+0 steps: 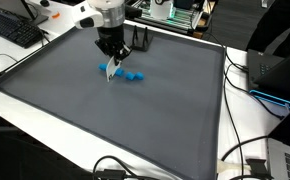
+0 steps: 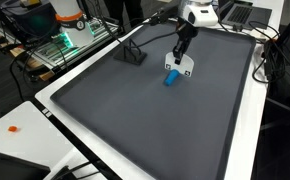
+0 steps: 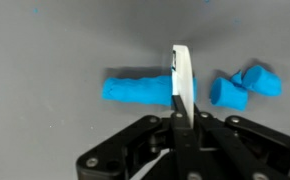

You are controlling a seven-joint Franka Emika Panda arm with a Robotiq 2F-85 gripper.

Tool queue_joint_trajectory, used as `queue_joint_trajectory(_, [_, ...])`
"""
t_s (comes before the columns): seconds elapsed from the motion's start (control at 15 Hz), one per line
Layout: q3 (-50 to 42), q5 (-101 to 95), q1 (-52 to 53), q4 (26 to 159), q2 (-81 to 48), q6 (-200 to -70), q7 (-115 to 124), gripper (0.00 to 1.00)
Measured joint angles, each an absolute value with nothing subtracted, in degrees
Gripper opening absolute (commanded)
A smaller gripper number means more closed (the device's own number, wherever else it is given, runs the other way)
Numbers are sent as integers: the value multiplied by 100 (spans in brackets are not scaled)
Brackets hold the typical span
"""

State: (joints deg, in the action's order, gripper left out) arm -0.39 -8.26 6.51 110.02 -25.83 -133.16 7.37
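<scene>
My gripper (image 3: 181, 105) is shut on a thin white blade-like tool (image 3: 182, 75), held edge-on and pointing down at a blue clay-like roll (image 3: 140, 89) on the grey mat. The tool's tip meets the right end of the roll. Two small cut blue pieces (image 3: 243, 88) lie just right of the tool. In both exterior views the gripper (image 1: 111, 62) (image 2: 179, 58) hangs straight down over the blue material (image 1: 128, 75) (image 2: 171, 78), with the white tool (image 1: 109, 72) (image 2: 185, 66) against it.
The large dark grey mat (image 1: 105, 120) (image 2: 145, 120) covers a white table. A black stand (image 2: 131, 52) sits at the mat's far side. A keyboard (image 1: 15, 30), cables (image 1: 250, 85) and a laptop (image 1: 285, 165) lie around the mat's edges.
</scene>
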Motion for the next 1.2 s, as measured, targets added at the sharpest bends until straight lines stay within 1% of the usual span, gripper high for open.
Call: queue_joint_trajectory(1.2, [24,-610,544,11014,-2665,-13283,505,1])
